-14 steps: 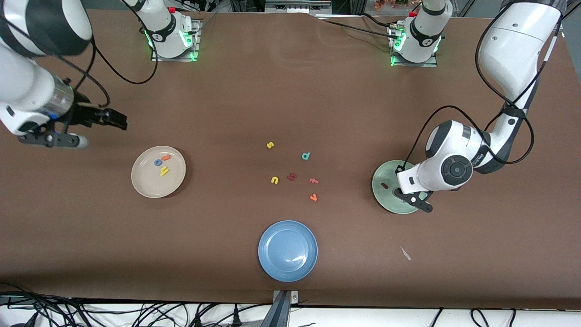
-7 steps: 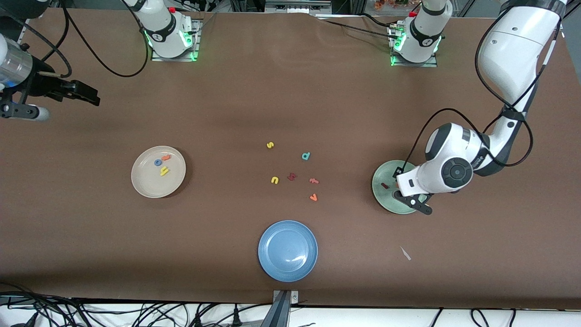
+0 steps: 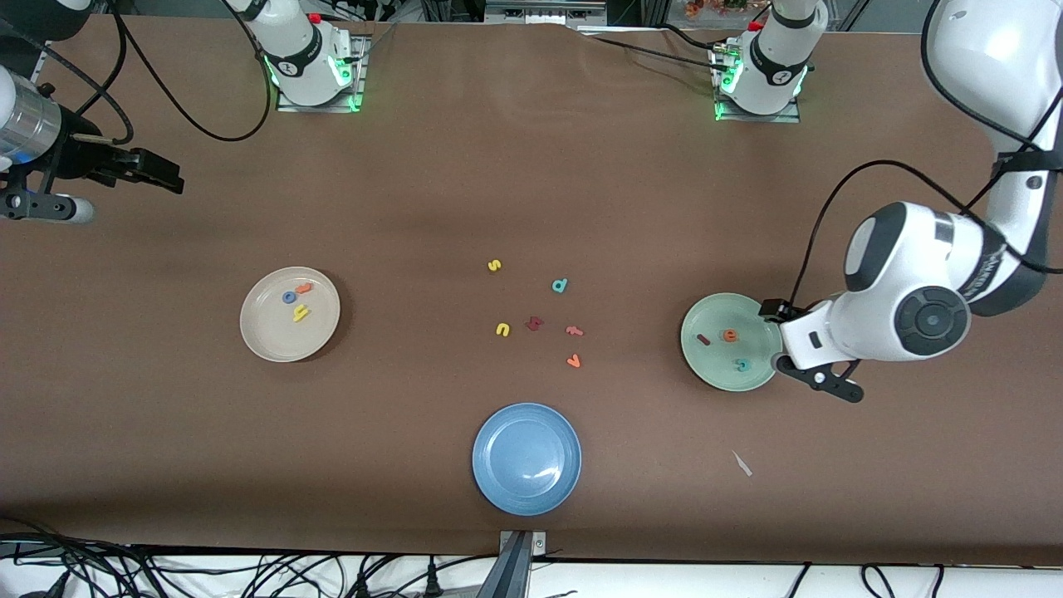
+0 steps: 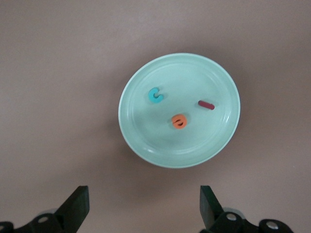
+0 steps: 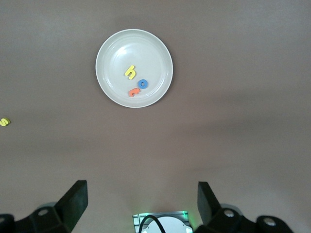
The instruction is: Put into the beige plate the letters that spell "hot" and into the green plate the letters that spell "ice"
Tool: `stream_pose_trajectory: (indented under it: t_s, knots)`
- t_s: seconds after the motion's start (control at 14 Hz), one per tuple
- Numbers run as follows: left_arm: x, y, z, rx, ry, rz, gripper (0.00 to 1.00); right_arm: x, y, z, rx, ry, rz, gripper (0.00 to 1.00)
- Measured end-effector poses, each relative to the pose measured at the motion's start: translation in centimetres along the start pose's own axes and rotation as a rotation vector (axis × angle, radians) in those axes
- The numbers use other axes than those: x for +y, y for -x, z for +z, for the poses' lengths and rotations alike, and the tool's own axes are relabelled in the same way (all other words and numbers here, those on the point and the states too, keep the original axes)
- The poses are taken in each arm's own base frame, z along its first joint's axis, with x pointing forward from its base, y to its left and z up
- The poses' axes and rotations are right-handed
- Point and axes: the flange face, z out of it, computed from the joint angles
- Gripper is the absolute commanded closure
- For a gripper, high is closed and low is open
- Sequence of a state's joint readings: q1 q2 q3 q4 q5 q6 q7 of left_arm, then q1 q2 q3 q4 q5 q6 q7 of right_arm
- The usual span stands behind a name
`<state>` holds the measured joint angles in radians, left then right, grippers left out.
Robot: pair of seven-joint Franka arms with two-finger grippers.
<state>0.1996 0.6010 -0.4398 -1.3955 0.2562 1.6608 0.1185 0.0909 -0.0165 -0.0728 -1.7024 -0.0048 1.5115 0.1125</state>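
Observation:
The green plate (image 3: 706, 365) holds three letters: dark red i (image 3: 703, 339), orange e (image 3: 729, 335) and teal c (image 3: 742, 364). The left wrist view shows that plate (image 4: 204, 141) with c (image 4: 155, 95), i (image 4: 206, 105) and e (image 4: 179, 121). My left gripper (image 3: 793, 349) hangs open and empty beside the plate's rim, toward the left arm's end (image 4: 144, 208). The beige plate (image 3: 266, 340) carries blue o (image 3: 288, 296), orange t (image 3: 304, 288) and yellow h (image 3: 301, 312). My right gripper (image 3: 162, 174) waits open above the table's right-arm end (image 5: 141, 204).
A blue plate (image 3: 526, 458) sits near the front edge. Loose letters lie mid-table: yellow s (image 3: 494, 266), teal d (image 3: 560, 286), yellow n (image 3: 502, 330), a dark red one (image 3: 534, 323) and two orange ones (image 3: 574, 331). A white scrap (image 3: 742, 463) lies nearer the camera than the green plate.
My left gripper opened, rose and drew off the green plate toward its arm's end, uncovering the e and c there. The right arm pulled back toward the table's end, then held still.

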Motion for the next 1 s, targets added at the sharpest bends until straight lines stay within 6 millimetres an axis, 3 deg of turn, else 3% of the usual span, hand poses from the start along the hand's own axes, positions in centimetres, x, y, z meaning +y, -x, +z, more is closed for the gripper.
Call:
stream_pose_trajectory:
  t_s: [0.21,0.5,0.72,1.0]
  knots:
    - [-1.5,1.0,-1.5,0.0,0.019,-0.042,0.0,0.6,0.0,-0.2,0.005,-0.002,0.01,0.0]
    - [-1.5,2.8,-5.1,0.045,0.079,-0.126,0.0,0.2,0.0,-0.2,0.002,-0.001,0.003,0.0]
    - [-1.6,3.4,-6.2,0.06,0.086,-0.145,0.0,0.0,0.0,-0.2,0.0,0.0,-0.001,0.0]
    - [-5.0,5.6,-7.9,0.086,0.106,-0.269,0.0,-0.1,0.0,-0.1,-0.001,0.001,-0.003,0.0]
